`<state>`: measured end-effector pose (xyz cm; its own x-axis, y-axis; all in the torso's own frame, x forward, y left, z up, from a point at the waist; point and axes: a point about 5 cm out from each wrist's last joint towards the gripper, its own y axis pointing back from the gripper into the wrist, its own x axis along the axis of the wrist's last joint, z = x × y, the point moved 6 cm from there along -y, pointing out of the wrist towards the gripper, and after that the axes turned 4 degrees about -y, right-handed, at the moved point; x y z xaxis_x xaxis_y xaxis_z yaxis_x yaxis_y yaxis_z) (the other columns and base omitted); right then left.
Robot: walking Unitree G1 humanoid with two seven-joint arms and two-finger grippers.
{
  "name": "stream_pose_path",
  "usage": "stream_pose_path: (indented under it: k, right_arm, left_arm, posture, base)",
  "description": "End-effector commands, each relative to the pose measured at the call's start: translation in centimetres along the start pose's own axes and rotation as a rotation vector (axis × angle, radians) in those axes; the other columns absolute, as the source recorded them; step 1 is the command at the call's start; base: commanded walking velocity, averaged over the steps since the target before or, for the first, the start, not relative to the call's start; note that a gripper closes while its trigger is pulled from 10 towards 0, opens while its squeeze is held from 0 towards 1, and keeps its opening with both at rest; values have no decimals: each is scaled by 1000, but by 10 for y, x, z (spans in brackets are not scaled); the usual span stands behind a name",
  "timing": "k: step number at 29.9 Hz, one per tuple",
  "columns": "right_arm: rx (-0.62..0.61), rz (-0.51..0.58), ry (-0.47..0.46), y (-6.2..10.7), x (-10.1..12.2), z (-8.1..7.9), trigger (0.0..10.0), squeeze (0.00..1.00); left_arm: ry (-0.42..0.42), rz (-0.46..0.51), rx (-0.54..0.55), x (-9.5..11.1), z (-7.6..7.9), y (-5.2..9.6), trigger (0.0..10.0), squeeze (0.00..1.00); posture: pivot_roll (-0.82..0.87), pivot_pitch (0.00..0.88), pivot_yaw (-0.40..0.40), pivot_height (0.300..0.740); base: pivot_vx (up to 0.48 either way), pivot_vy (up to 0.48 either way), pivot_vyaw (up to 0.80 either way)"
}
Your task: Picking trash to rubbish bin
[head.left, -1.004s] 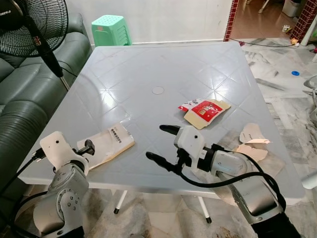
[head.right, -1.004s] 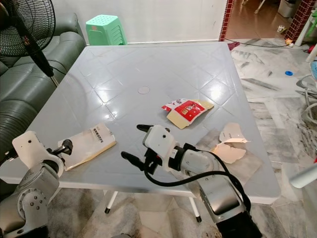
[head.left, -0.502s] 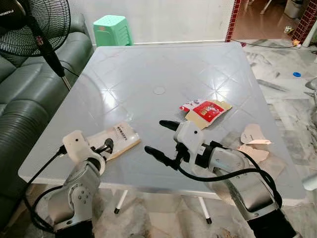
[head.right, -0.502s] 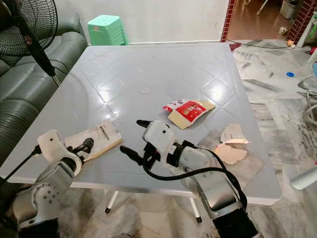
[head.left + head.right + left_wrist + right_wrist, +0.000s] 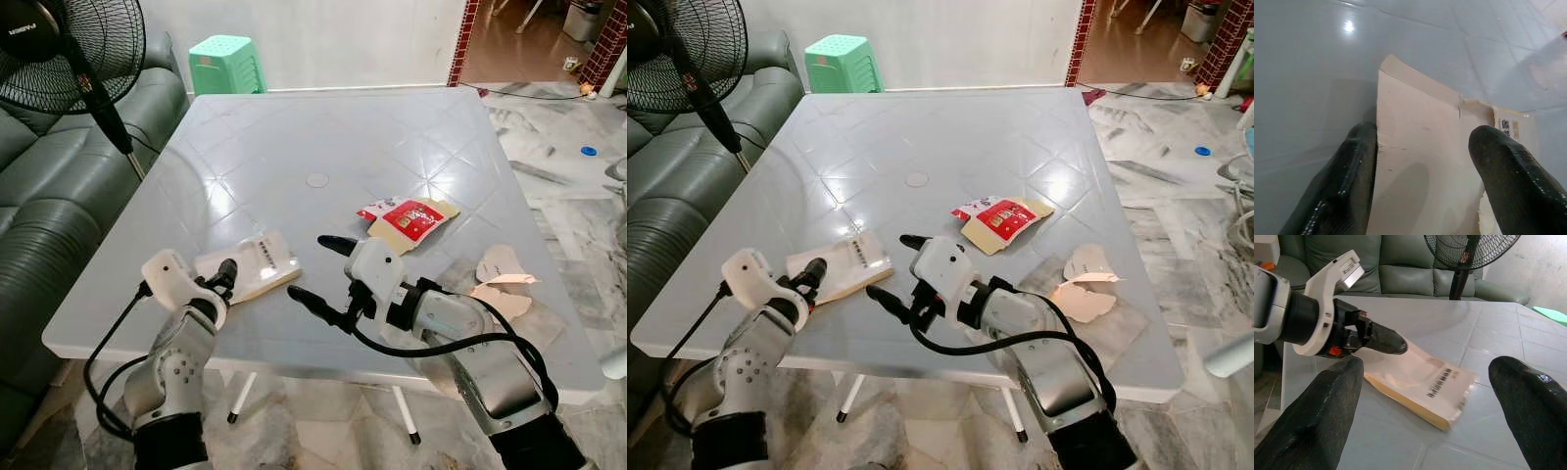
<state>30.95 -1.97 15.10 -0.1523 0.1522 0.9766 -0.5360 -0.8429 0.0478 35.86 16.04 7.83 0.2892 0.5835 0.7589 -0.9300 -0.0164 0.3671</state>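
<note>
Low at the left of the frame, the left gripper point(image 5: 227, 275) has its fingers spread either side of the near edge of a flat paper packet point(image 5: 257, 264) lying on the grey desk point(image 5: 294, 147). Just right of it, near the centre, the right gripper point(image 5: 318, 269) hovers with fingers wide apart, and a red wrapper point(image 5: 407, 217) lies further right.

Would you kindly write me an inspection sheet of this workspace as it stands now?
Surface: grey table, glossy.
Job's things: cream packet near the front left edge; red-and-tan wrapper toward the right; torn paper at the right edge.
Clutter: nothing seen.
Grippers: left gripper open, fingers straddling the cream packet; right gripper open, above the table beside it.
Cables: black cable along the right arm.
Surroundings: fan, green sofa, green stool.
</note>
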Motion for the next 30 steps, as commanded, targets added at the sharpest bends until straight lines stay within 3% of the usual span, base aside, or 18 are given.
stream_pose_path:
  k: [1,9,30]
  right_arm:
    - [-7,5,8,0,2,2,10000,149]
    - [-13,1,9,1,1,3,10000,157]
    - [-20,-8,8,2,-2,3,10000,153]
  left_arm:
    - [26,9,-4,2,-1,-2,0,0]
    - [96,54,-26,8,3,-4,0,0]
    - [188,149,-71,27,9,-3,0,0]
  posture:
    - [-22,22,61,740]
    - [-25,35,61,740]
    - [-30,46,58,740]
  base:
    - [0,0,0]
    - [0,0,0]
    - [0,0,0]
